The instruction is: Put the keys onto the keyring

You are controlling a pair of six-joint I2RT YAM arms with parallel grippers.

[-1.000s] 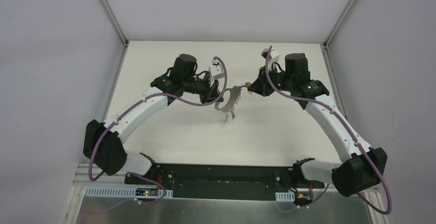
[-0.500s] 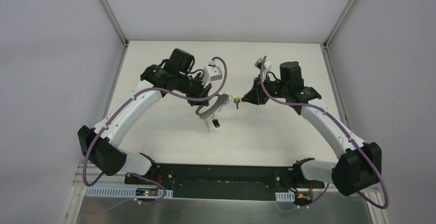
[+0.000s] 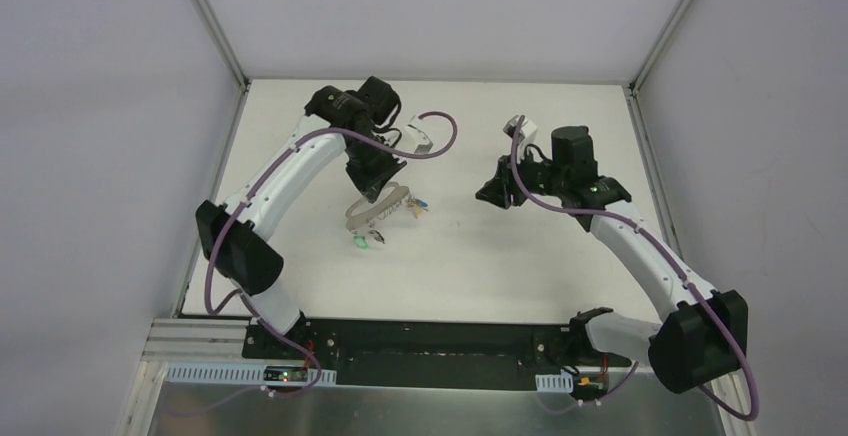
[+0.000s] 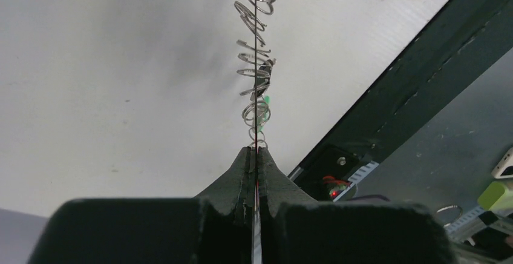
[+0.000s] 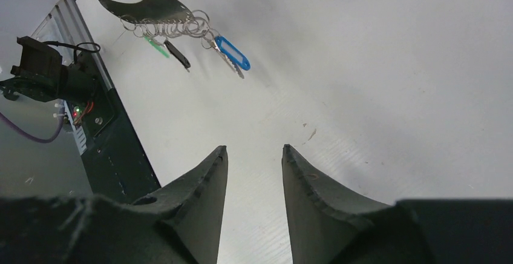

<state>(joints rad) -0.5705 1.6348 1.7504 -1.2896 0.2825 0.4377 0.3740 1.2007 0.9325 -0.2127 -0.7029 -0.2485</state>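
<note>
Left gripper: both fingers were pressed together, pinching the thin edge of the keyring, which the left wrist view showed edge-on as a fine line running up from the fingertips. The keyring was held clear of the white table, left of centre in the overhead view and at the upper left of the right wrist view.

Right gripper: its two fingers stood partly spread, with bare table showing in the gap. They held nothing and touched nothing. In the overhead view this gripper sat right of centre, well apart from the keyring.

Count, taken from the right wrist view:
- Keyring: one, a flat pale metal oval with a large opening.
- Keys hanging from its lower edge: three could be told by colour, namely one green key, one black key and one blue key (the blue one outermost, furthest right).
- Small wire rings joining keys to keyring: several, overlapping too closely to count.
- Grippers: two.
</note>
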